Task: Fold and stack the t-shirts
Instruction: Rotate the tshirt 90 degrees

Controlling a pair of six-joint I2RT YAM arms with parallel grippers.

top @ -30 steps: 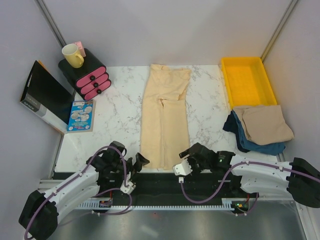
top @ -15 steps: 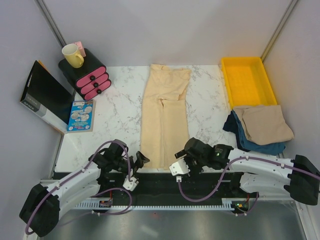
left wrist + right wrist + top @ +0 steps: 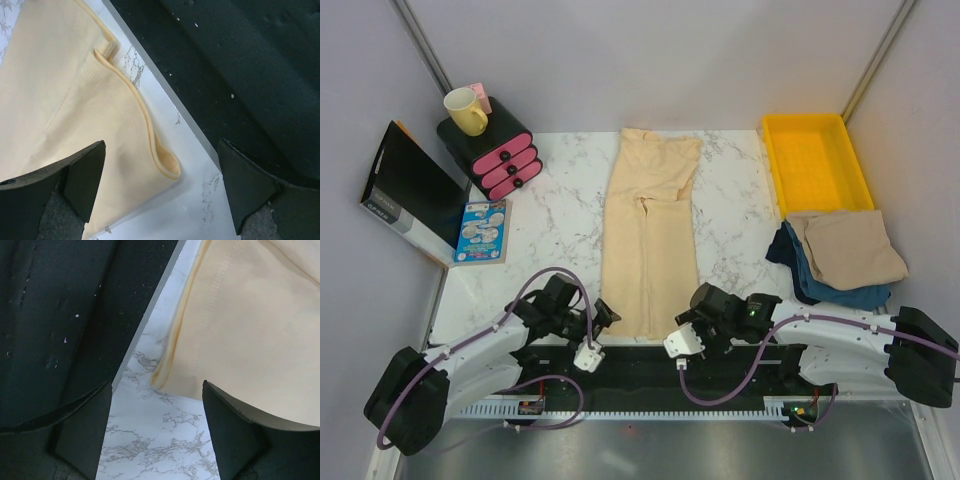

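A cream t-shirt, its sides folded in to the middle, lies flat on the marble worktop (image 3: 560,230), well to the left of the yellow tray (image 3: 817,122). Against the tray's near end sits a folded beige t-shirt (image 3: 847,248) on top of a dark blue garment (image 3: 800,272). Far left of the tray and nearer the arms, the left tool (image 3: 603,318) stands wide over the cream t-shirt's near-left hem corner (nothing is pinched). The right tool (image 3: 690,322), closer to the tray, is also spread wide and empty over the near-right corner.
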